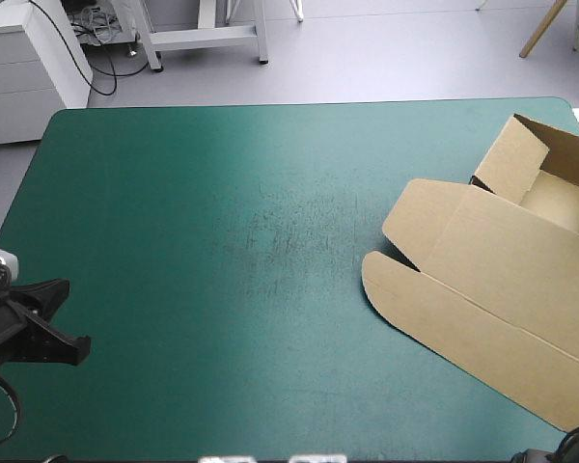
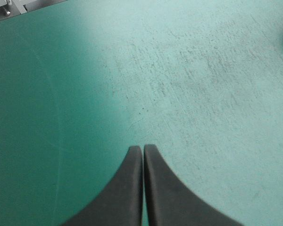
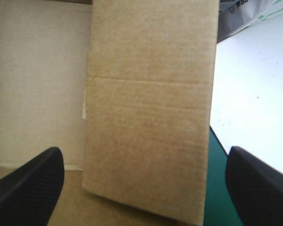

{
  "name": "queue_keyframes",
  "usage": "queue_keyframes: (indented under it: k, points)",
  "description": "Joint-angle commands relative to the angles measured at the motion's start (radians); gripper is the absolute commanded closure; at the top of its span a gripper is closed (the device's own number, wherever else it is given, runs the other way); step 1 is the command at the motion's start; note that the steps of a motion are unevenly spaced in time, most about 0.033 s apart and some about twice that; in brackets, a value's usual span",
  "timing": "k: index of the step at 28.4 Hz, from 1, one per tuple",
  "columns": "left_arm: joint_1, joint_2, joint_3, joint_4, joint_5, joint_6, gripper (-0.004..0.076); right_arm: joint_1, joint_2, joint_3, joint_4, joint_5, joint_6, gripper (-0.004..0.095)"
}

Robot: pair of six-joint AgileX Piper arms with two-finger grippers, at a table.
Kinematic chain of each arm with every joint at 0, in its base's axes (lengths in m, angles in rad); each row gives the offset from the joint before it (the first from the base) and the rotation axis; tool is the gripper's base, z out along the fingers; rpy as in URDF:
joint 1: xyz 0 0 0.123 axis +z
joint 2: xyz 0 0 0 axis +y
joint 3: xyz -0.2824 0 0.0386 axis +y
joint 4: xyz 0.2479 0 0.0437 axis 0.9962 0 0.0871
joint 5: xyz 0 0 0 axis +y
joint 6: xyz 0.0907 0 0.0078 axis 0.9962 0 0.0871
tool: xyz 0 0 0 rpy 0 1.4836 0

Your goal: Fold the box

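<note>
Brown box at table's right side, far-end walls up, lid flat. I judge board light, stiff, easily creased; I'd grip flap edge. Left gripper clenched, empty, over teal-green cover; right gripper spread wide around flap

Lab, teal-green work table, white drawer cabinet (loose cables beside it) — grey floor

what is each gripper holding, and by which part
Nothing is held. The left gripper is shut over teal-green cover; the right gripper is open, a flap of the box between its fingers.
</note>
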Motion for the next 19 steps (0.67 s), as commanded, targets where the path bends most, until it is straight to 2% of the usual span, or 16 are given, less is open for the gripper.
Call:
queue_keyframes:
  k: [1,4,7,11,14,19]
  points:
    - [0.0,0.008,-0.019,0.001,0.043,-0.002,0.0734,-0.005,-0.119,-0.032,0.069,0.042,-0.052,0.0073]
    - [0.0,0.006,-0.019,-0.01,0.046,-0.011,0.0734,0.009,-0.21,-0.026,0.194,0.07,-0.099,0.0134]
    - [0.0,-0.001,-0.019,-0.034,0.046,-0.01,0.0734,0.071,-0.32,0.002,0.196,0.049,-0.11,0.0342]
    - [0.0,-0.024,-0.019,-0.034,0.046,-0.006,0.0734,0.193,-0.471,0.1,0.195,-0.02,-0.142,0.0906]
    - [0.0,-0.049,-0.018,0.013,0.044,-0.009,0.0734,0.313,-0.6,0.236,0.195,-0.104,-0.146,0.0915]
    - [0.0,-0.096,-0.005,0.024,0.02,-0.005,0.0734,0.428,-0.758,0.399,0.225,-0.157,-0.204,0.0927]
